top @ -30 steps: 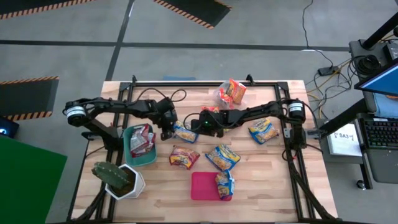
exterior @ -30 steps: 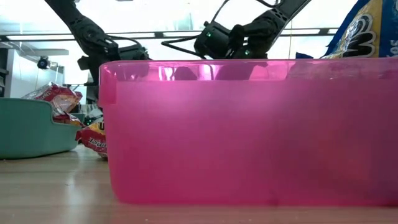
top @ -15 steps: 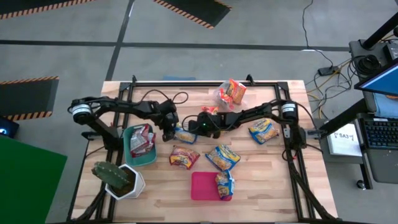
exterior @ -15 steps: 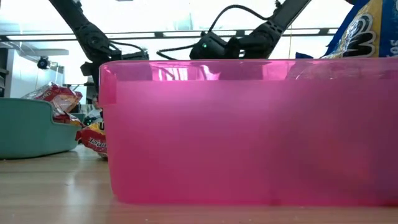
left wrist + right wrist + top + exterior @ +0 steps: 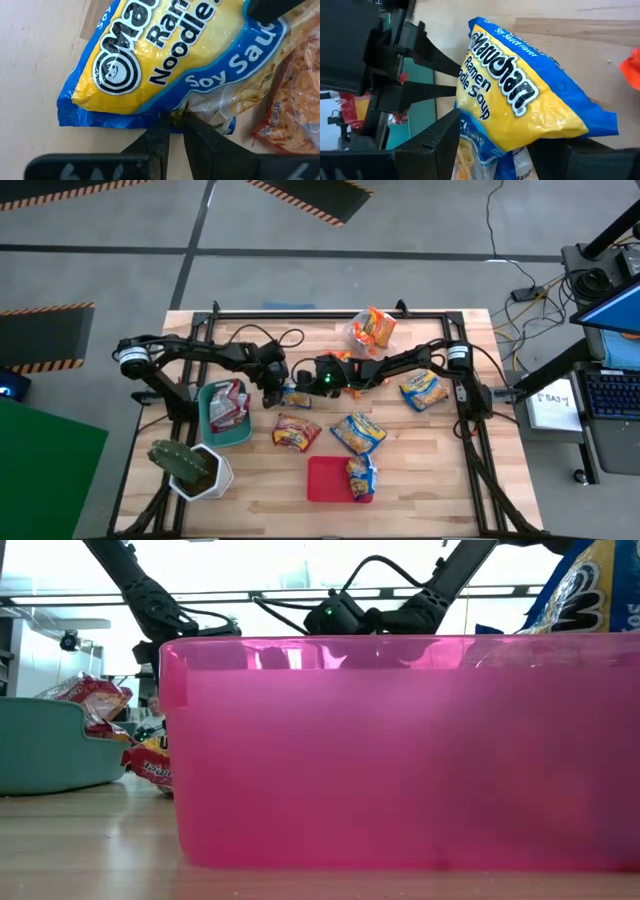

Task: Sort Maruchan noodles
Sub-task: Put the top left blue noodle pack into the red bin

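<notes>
A blue-and-yellow Maruchan packet (image 5: 295, 395) sits mid-table between my two grippers. My left gripper (image 5: 275, 392) comes from the left and is shut on the packet's edge. My right gripper (image 5: 303, 383) comes from the right, its fingers part open around the packet's two sides. Other packets lie loose on the table: a red one (image 5: 296, 432) and two blue-and-yellow ones (image 5: 358, 432) (image 5: 423, 390). Silver-red packets fill the teal bin (image 5: 243, 434). A blue packet (image 5: 360, 478) leans at the right edge of the red bin (image 5: 325, 480). My left gripper pinches the packet's blue sealed edge (image 5: 172, 116) between its two fingertips (image 5: 197, 131). The fingers slant down from the table's left side. My right gripper is still part open around the packet, one finger (image 5: 437, 137) on each side, near the end closest to it (image 5: 490, 142). It slants down from the table's right. The rest of the packet sticks out beyond the fingers, tilted above the wood.
A clear bin (image 5: 356, 332) with orange packets stands at the far edge. A potted cactus (image 5: 190, 465) stands at the near left, beside the teal bin. The red bin (image 5: 400, 750) fills the low view. Bare wood lies at the near right.
My right gripper has gone toward the table's left edge, tipping more level, closer to my left gripper. The packet between them has stayed about where it was.
</notes>
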`<act>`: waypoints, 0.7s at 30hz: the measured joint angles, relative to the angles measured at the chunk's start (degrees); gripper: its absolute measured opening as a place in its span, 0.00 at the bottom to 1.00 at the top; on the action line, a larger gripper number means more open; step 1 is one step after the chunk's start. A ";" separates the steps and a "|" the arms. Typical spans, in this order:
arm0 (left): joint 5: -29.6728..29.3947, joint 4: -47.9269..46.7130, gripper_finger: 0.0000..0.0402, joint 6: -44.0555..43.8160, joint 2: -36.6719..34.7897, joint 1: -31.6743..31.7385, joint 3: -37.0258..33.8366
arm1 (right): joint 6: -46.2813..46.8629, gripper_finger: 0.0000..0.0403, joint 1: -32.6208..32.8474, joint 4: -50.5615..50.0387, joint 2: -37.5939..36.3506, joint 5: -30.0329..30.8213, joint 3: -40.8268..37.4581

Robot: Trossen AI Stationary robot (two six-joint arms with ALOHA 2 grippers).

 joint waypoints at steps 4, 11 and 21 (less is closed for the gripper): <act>0.01 0.03 0.09 -0.02 0.00 0.00 0.00 | -0.40 0.48 -0.17 -0.05 -0.02 -0.02 0.00; 0.02 0.14 0.09 -0.02 0.00 0.00 0.00 | -1.56 0.41 -0.28 -0.19 0.00 -0.22 0.00; 0.01 -0.46 0.09 -0.87 -1.75 0.00 0.82 | -6.93 0.04 -1.43 -0.31 -0.93 -4.33 0.00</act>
